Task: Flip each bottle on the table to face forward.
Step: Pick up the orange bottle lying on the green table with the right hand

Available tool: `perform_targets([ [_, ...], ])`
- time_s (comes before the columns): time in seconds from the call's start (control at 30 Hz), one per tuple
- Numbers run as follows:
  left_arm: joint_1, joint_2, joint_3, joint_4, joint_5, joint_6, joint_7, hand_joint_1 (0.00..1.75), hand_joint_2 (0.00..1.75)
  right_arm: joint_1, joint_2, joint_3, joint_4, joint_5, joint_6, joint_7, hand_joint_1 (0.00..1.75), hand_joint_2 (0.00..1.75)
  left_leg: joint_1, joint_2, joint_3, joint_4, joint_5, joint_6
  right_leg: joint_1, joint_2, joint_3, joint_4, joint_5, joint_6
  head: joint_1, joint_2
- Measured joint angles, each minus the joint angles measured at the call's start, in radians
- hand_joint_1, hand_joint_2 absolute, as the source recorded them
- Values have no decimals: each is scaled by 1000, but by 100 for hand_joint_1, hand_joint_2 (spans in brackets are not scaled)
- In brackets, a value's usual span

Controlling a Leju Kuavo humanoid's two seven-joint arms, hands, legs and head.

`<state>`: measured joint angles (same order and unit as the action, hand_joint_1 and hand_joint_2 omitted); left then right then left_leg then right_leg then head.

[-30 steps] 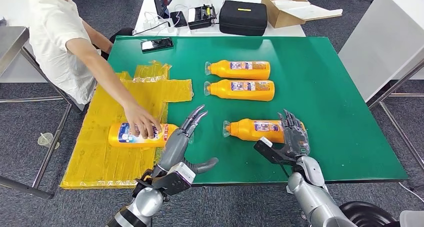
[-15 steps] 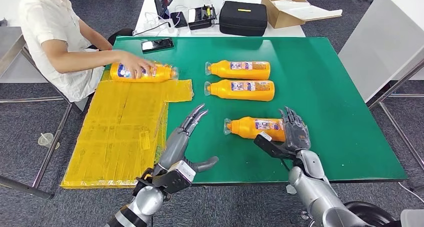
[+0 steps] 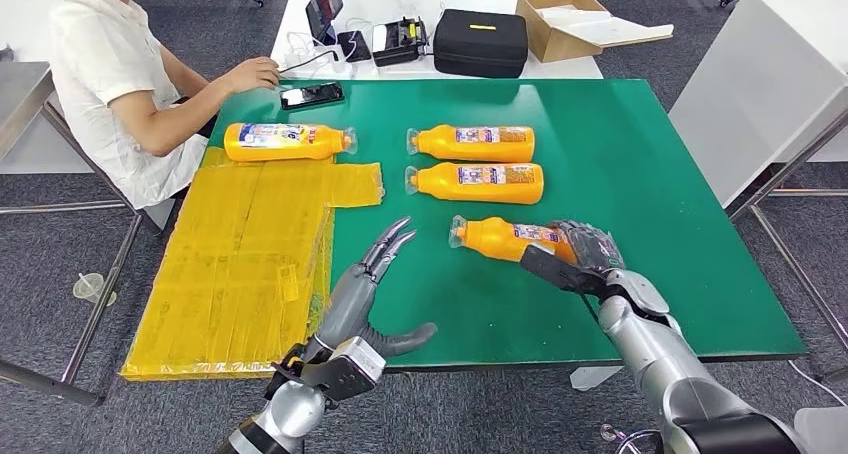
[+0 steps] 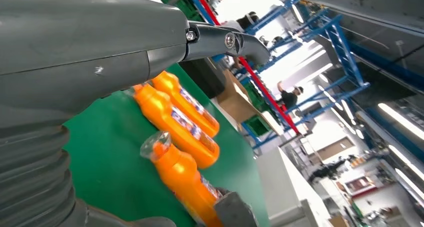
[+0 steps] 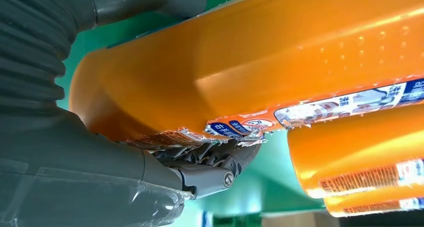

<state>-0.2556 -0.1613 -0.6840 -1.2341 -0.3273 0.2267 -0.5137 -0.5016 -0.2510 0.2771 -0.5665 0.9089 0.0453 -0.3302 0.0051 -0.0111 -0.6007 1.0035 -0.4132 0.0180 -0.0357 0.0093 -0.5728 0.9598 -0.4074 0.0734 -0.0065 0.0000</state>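
The right hand (image 3: 588,251) is gripping the base end of the nearest orange bottle (image 3: 505,239), which is lying on the green bench (image 3: 650,154), long axis crosswise, cap pointing toward the left hand (image 3: 372,289), which is hovering open, just beside.

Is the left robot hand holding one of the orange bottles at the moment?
No, the left robot hand hovers open over the green table, holding nothing.

A warehouse-like robot lab: tall blue steel racking (image 4: 345,62) at 1 o'clock, grey carpet floor (image 3: 30,274), white worktables (image 3: 300,4) at 12.
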Motion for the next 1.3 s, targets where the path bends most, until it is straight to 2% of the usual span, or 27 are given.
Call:
perform_targets([
  [0.2,-24,-8,-11,16,47,-25,-15,0,175,16,-47,-16,-18,-206,117,-95,175,175,0,3,5,0,-2,0,1,4,5,-1,1,0,0,0],
  [0.4,-29,-14,-21,27,72,-28,-17,0,175,49,-65,-25,-56,-316,122,-114,175,175,0,3,4,0,-1,0,2,4,13,-1,1,-1,0,0],
  [0.63,-23,-28,-21,27,159,-20,-21,0,175,128,-59,-35,-160,-458,141,-170,175,175,0,3,1,0,-1,0,2,3,12,-1,1,-1,0,0],
  [0.9,12,-79,21,78,541,-88,106,0,175,283,18,-55,-406,-547,111,-193,175,175,1,2,-7,0,0,0,2,3,6,0,1,0,-1,0],
  [1.1,15,-94,21,134,598,-109,128,0,175,339,57,-51,-506,-561,102,-195,175,175,0,1,-16,0,2,1,1,1,-2,0,1,0,0,0],
  [1.3,1,-103,12,204,649,-172,155,0,175,345,105,-23,-557,-582,105,-218,175,175,0,1,-19,0,2,1,0,1,-5,0,1,0,-1,0],
])
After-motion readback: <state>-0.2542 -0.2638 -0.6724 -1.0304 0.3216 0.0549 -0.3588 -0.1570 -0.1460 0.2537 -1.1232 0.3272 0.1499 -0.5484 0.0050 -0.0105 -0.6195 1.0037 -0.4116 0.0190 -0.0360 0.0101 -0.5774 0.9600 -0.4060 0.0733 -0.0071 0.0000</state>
